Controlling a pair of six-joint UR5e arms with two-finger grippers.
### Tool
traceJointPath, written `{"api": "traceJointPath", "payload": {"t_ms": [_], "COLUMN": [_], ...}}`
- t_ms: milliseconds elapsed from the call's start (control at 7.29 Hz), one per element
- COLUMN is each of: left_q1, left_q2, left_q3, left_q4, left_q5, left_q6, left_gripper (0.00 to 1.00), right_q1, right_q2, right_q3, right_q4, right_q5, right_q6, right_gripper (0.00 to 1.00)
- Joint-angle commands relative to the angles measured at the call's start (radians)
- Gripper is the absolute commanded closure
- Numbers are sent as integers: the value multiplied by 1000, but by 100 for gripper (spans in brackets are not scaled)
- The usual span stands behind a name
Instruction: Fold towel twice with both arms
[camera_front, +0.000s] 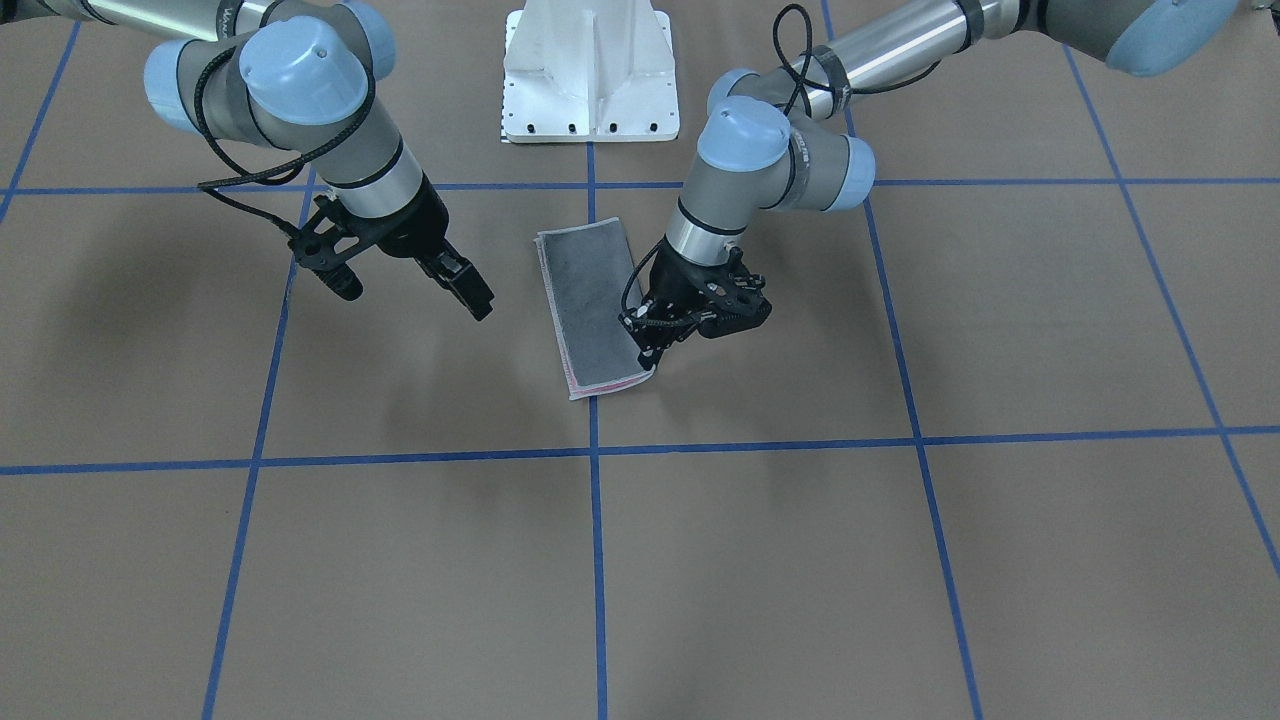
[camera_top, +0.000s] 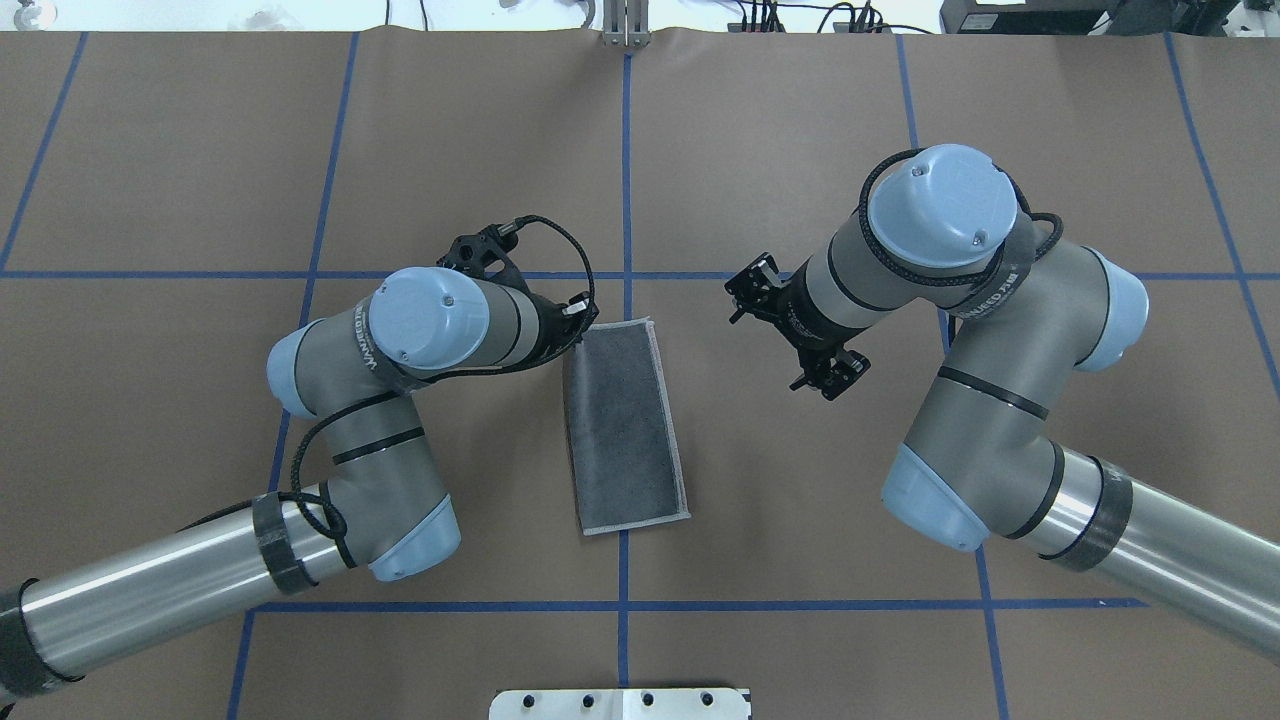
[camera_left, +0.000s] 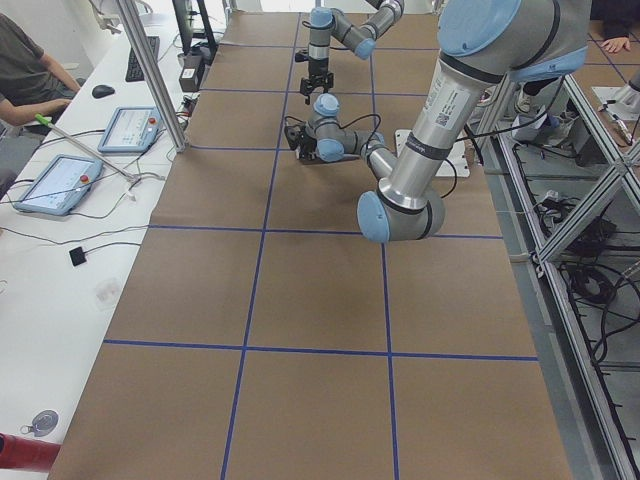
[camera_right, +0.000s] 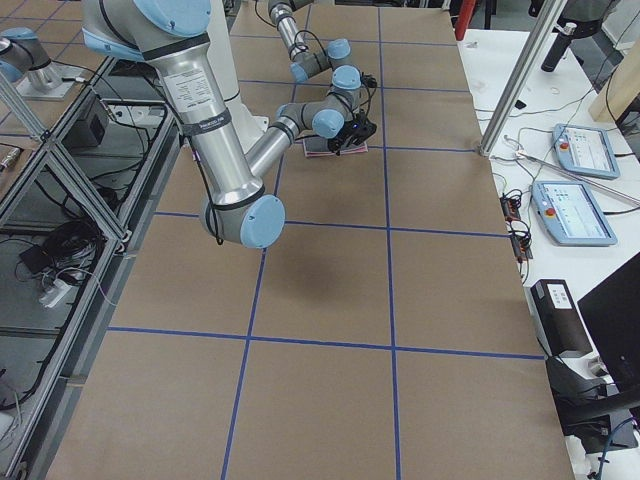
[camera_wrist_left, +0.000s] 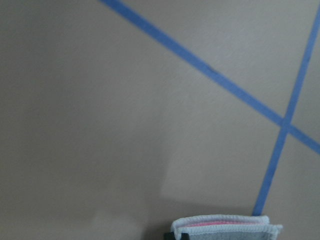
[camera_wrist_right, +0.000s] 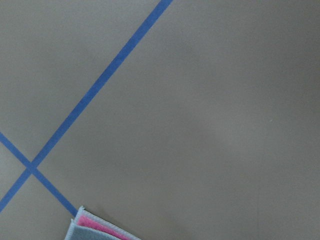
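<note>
The towel (camera_front: 590, 300) lies on the brown table, folded into a long strip with its dark grey face up and a pink edge showing; it also shows in the overhead view (camera_top: 625, 430). My left gripper (camera_front: 652, 362) is low at the strip's corner farthest from the robot's base and looks shut on the towel's edge. The left wrist view shows that edge (camera_wrist_left: 225, 227) end-on, with pink between the grey layers. My right gripper (camera_front: 415, 298) is open and empty, hanging above the table well off the towel's other long side. Its wrist view shows one towel corner (camera_wrist_right: 95, 230).
The white pedestal base (camera_front: 590, 70) stands at the robot's side of the table, beyond the towel. Blue tape lines (camera_top: 625, 180) cross the brown table cover in a grid. Tablets and cables lie on the side bench (camera_left: 60, 180).
</note>
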Motion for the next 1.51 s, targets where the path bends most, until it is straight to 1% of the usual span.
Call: {"api": "traceJointPath", "payload": {"t_ms": [0,137,275,412,549,686,824,961,1098,1235,1373], "left_q1": [-39,-49,-60,-79,-80,-84,-89,-80,-61,-40,1], "left_q2": [-87,-93,-93,-106,-107,-94,-10,79,154,170,210], "left_q3": [128,130,132,129,114,74,-21,-131,-216,-254,-288], "left_q4": [-56,-56,-53,-53,-50,-44,-24,13,15,16,16], "left_q5": [4,4,2,-7,-10,-66,-100,-101,-101,-95,-85], "left_q6": [8,31,34,54,56,56,43,42,4,-62,-100], "left_gripper": [100,100,27,0,0,0,0,0,1,1,7], "right_q1": [8,6,6,6,6,6,6,5,5,6,8], "right_q2": [-6,-5,-5,-5,-5,-5,-3,-2,-2,-5,-17], "right_q3": [1,3,3,3,4,3,3,1,6,4,-2], "right_q4": [0,0,0,0,0,2,3,5,11,9,9], "right_q5": [2,2,1,-2,-8,-13,-16,-27,-45,-53,-54], "right_q6": [0,0,0,3,3,5,5,6,9,2,-3], "right_gripper": [0,0,0,0,0,0,0,0,0,0,0]}}
